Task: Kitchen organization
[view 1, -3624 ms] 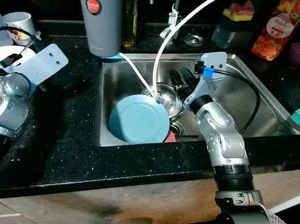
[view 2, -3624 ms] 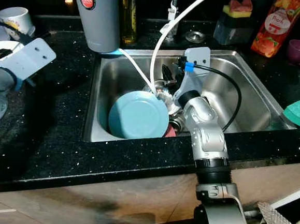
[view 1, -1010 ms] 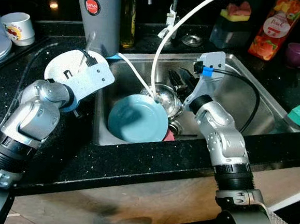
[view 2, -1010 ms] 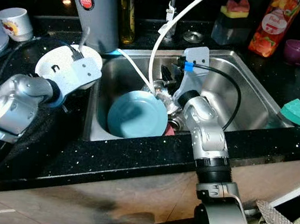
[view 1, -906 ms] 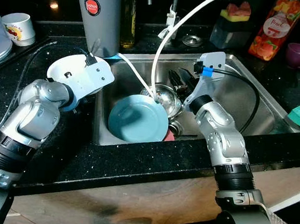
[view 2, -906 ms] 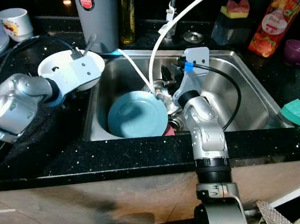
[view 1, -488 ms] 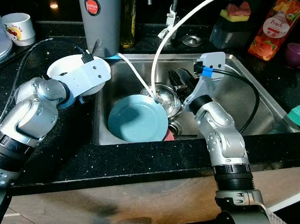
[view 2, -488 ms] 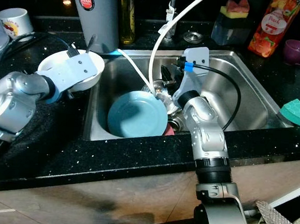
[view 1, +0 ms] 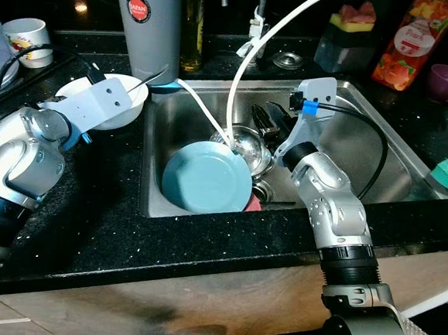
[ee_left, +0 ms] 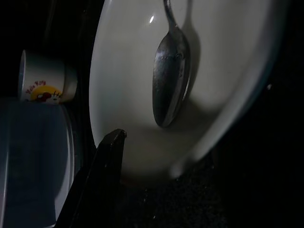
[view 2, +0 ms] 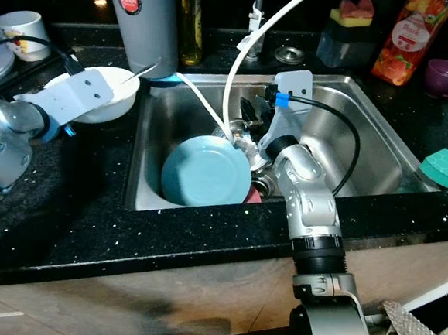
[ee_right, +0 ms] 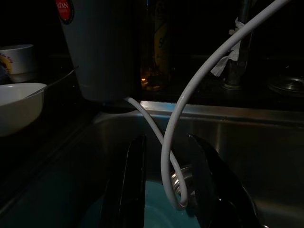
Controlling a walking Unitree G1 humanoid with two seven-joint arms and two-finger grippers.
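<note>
Bowl (view 1: 113, 100): white, spoon (ee_left: 170, 80) inside, upper left on counter, left gripper (ee_left: 102, 164) at its rim, grip can't tell.
Right gripper (ee_right: 166, 190): spread wide over sink (view 1: 380, 160).
Left to do: blue plate (view 1: 206, 180) in sink.

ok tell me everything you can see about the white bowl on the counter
The white bowl looks like glossy ceramic, round and fairly shallow. It stands upright on the black speckled counter, left of the steel sink and in front of the tall grey container. A metal spoon lies inside it, its handle sticking out over the rim toward the sink. The left end effector is at the bowl's near rim; whether it grips the rim cannot be told.
</note>
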